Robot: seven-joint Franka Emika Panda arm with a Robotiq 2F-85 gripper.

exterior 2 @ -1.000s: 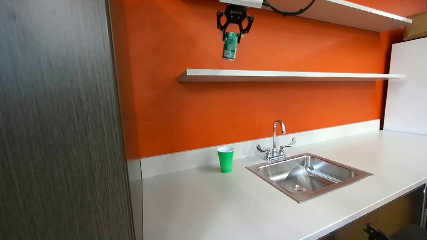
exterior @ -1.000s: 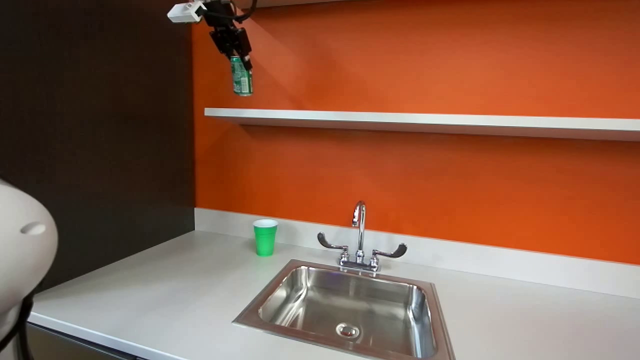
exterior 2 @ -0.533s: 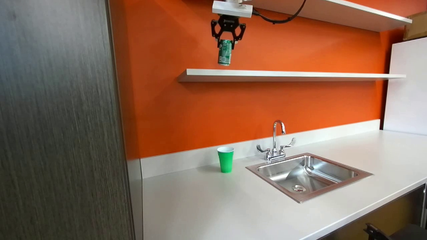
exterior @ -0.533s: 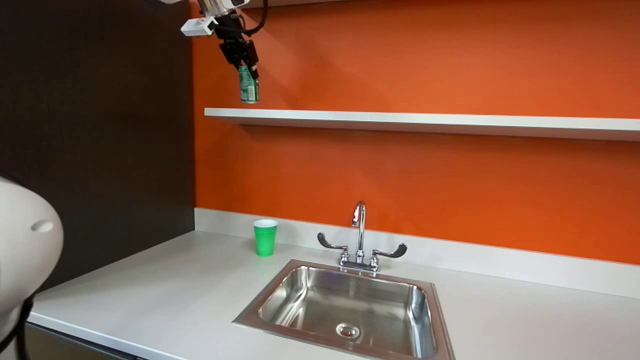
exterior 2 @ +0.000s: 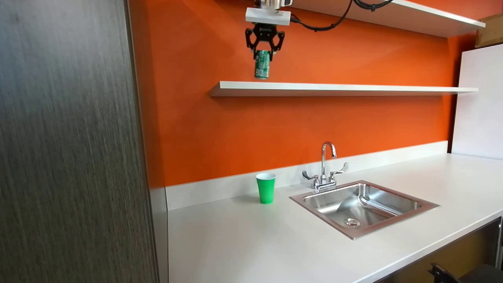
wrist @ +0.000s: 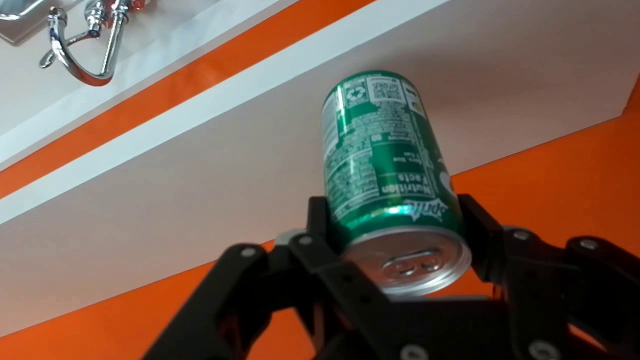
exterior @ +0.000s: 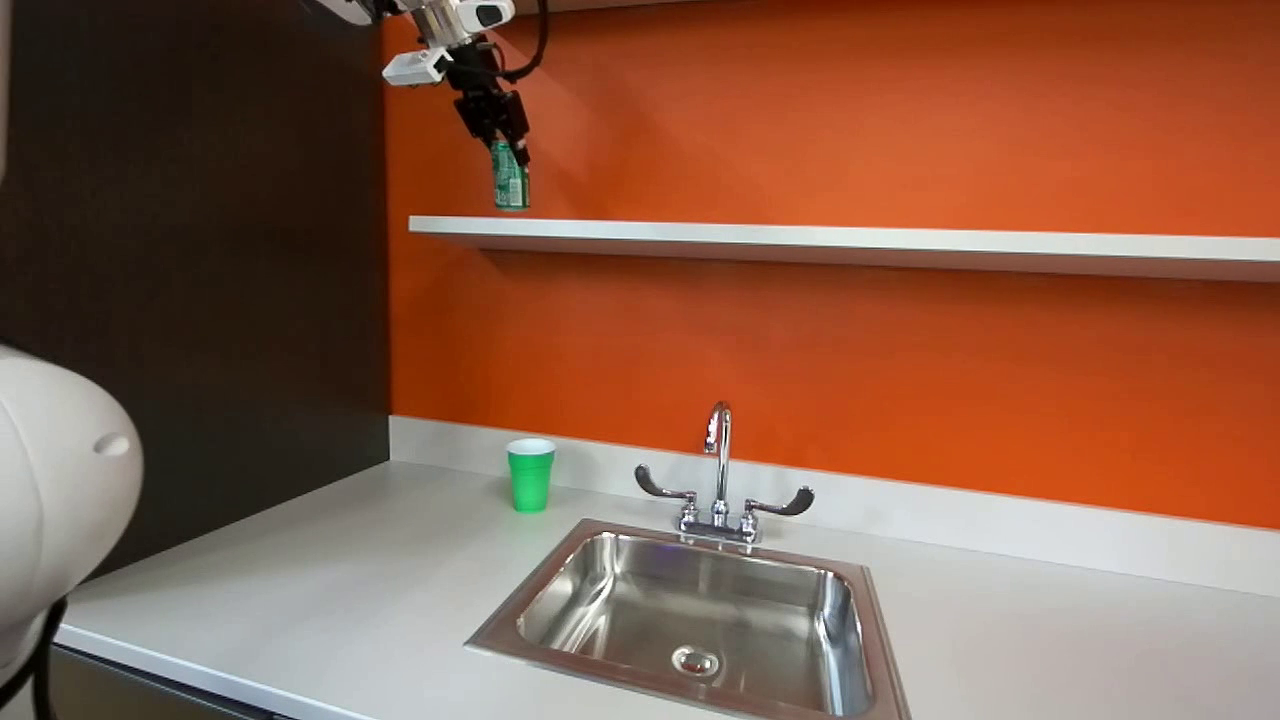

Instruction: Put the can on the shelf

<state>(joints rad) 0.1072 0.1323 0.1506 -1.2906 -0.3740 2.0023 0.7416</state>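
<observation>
Over the left end of the long white shelf [exterior: 840, 237], your green can [exterior 2: 262, 64] hangs in the air. Your jaws are clamped on the can, one on each side, close to its silver top. You can see the pull tab on that top in the wrist view, with white words and a small square code on its side. The can is almost straight up, with a small lean. In both exterior views, a thin bit of orange wall [exterior 2: 220, 129] shows between the can's bottom and the shelf, so they look near but apart. Your arm [exterior: 440, 24] reaches down from up high.

Below, on the white tabletop [exterior 2: 220, 236], you have a bright green cup [exterior 2: 266, 189] on the left, with its white mouth up. To the right of the cup is a steel sink [exterior: 740, 600]. A shiny tap [exterior: 722, 470] stands at the sink's far side. On the left you can see a dark panel [exterior: 200, 250]. In an exterior view, another white board [exterior 2: 393, 19] runs along up high, and a brown box [exterior 2: 489, 31] sits on the right, above a tall white panel [exterior 2: 479, 102].
</observation>
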